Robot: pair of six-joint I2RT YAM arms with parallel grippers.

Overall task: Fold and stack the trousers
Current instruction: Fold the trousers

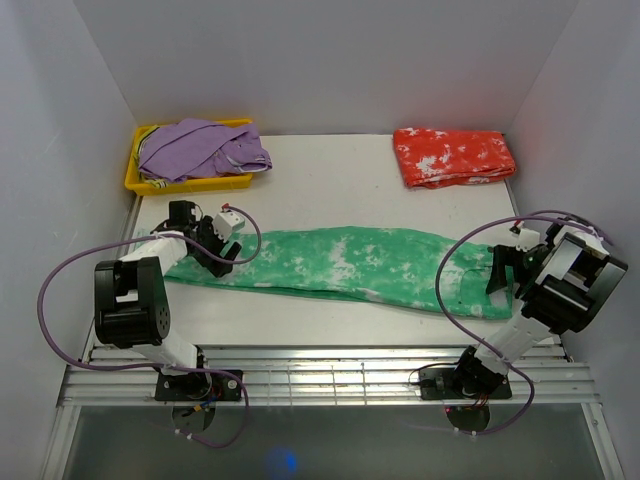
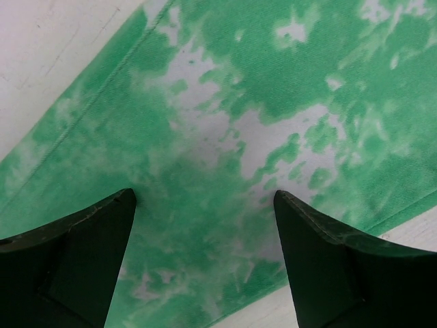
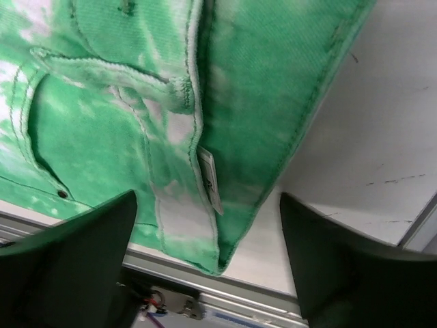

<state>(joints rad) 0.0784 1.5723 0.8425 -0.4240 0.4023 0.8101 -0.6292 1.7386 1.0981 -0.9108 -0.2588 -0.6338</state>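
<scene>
The green trousers (image 1: 340,262) are laid out flat and lengthwise across the middle of the bench (image 1: 330,190), stretched from 9 o'clock to 3 o'clock. The red-orange trousers (image 1: 455,157) are seen folded into a compact rectangle at 1 o'clock, well apart from the green pair. A purple garment (image 1: 200,148) is heaped in a yellow bin (image 1: 135,180) at 11 o'clock.

The left end effector (image 1: 222,258) is held over the narrow leg end of the green trousers at 9 o'clock. Its fingers (image 2: 82,253) are spread wide and nothing is gripped between them.

The right end effector (image 1: 500,270) is positioned above the waist end at 3 o'clock. It is likewise open, with no cloth clamped. Beneath it, a pocket seam and a small white label (image 3: 208,174) are visible on the green fabric, close to the bench's near edge.
</scene>
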